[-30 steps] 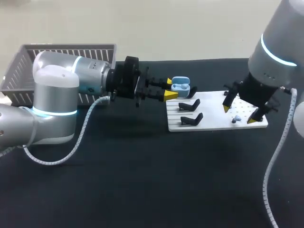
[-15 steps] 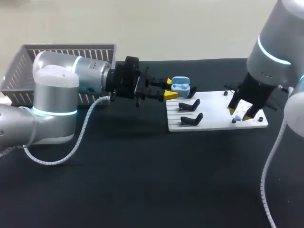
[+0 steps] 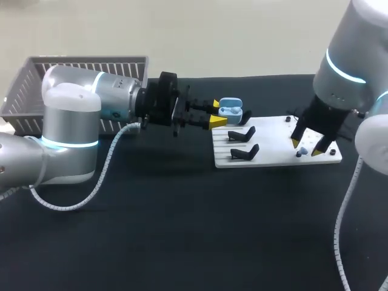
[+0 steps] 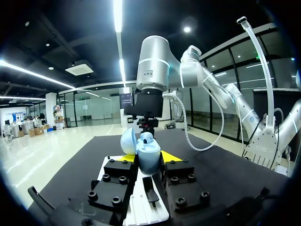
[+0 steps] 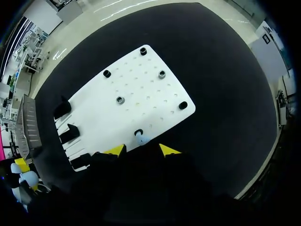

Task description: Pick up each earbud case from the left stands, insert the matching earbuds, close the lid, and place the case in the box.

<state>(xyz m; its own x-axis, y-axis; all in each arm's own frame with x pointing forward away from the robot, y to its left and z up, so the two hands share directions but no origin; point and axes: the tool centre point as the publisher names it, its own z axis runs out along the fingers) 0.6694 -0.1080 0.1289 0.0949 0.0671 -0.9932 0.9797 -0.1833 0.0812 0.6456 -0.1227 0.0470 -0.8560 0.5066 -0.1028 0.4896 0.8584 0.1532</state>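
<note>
My left gripper (image 3: 217, 114) is shut on a light blue earbud case (image 3: 229, 111), held level in the air over the left end of the white board (image 3: 276, 144). In the left wrist view the case (image 4: 149, 157) stands between the fingers with its lid (image 4: 128, 142) open and an earbud (image 4: 146, 138) in it. My right gripper (image 3: 306, 147) points down over the board's right part. A small pale blue earbud (image 5: 142, 140) lies by a black peg (image 5: 138, 133), just ahead of the right gripper (image 5: 142, 149), whose yellow tips stand apart on either side without touching it.
Black stands (image 3: 241, 134) sit on the board's left part and several black pegs (image 5: 162, 74) dot its right part. A grey slatted basket (image 3: 79, 76) stands at the back left, behind my left arm.
The right gripper has shifted a little left and down over the earbud, and its fingers have drawn closer together. The left arm and the case have not moved.
</note>
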